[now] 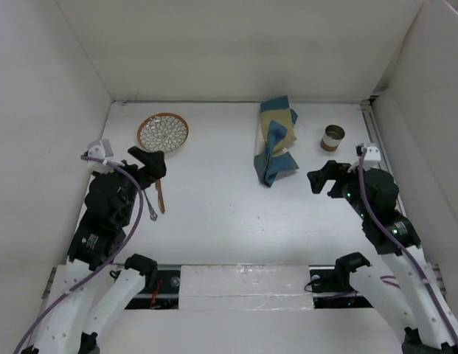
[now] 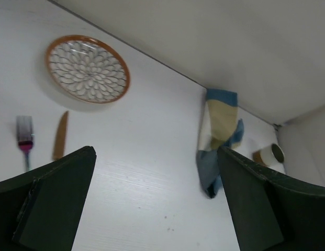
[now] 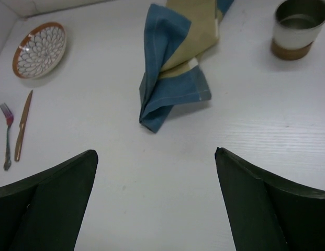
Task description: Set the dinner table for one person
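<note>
Status: looks unstarted, placemat [image 1: 275, 140] crumpled, plate [image 1: 163, 133], knife [image 1: 160, 195], fork [image 1: 153, 207], cup [image 1: 332, 138] scattered; left gripper [image 2: 156, 157], right gripper [image 3: 156, 154] spread wide, empty.

plain white walls [image 1: 243, 44] all around

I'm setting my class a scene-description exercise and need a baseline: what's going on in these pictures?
Neither robot arm is handling anything yet. The left gripper and right gripper both hover open above the white table. The patterned plate sits far left, with the fork and knife side by side just nearer the arms. The blue-and-beige cloth lies crumpled at the far middle, the cup upright to its right. No place setting is laid yet.
</note>
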`<state>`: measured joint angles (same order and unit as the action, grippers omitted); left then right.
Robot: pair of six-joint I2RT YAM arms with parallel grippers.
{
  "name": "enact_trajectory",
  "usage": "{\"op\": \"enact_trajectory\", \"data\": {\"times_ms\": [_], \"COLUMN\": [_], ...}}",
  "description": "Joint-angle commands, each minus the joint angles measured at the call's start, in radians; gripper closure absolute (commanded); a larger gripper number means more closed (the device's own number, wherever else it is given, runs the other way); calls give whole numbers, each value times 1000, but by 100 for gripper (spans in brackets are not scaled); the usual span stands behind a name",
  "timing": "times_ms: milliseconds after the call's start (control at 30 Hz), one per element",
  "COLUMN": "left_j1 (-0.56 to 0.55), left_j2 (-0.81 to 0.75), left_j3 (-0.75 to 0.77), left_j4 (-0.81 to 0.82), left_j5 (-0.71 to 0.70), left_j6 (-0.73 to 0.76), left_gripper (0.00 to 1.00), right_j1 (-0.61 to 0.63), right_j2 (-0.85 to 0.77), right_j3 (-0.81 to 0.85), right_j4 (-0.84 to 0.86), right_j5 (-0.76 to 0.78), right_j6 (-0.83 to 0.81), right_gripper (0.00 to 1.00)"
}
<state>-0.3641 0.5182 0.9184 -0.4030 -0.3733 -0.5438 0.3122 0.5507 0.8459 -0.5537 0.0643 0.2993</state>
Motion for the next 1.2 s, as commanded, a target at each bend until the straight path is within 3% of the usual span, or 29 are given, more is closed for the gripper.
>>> {"op": "enact_trajectory", "data": {"times_ms": [0, 100, 167, 233, 367, 633, 900, 1167], "left_j1": [4, 4, 4, 4, -24, -39, -39, -39], "left_j2": [126, 265, 343, 391, 548, 888, 915, 850], "left_j3": [54, 92, 120, 147, 252, 433, 416, 375], "left_j4": [153, 205, 231, 283, 342, 369, 443, 466], "left_j5": [299, 410, 470, 537, 613, 706, 783, 783], "left_j6": [-42, -56, -77, -87, -100, -50, -41, -8], "left_gripper": [0, 0, 0, 0, 0, 0, 0, 0], "right_j1": [-18, -70, -94, -94, -94, -142, -142, -110], "right_j2": [98, 190, 225, 259, 351, 655, 1082, 1405], "right_j3": [-96, -209, -286, -382, -453, -539, -490, -444], "right_j4": [246, 380, 570, 728, 852, 1247, 1598, 1962], "right_j5": [-116, -221, -294, -279, -187, -211, -259, -224], "right_j6": [140, 303, 386, 476, 564, 751, 856, 1000], "right_gripper": [0, 0, 0, 0, 0, 0, 3, 10]}}
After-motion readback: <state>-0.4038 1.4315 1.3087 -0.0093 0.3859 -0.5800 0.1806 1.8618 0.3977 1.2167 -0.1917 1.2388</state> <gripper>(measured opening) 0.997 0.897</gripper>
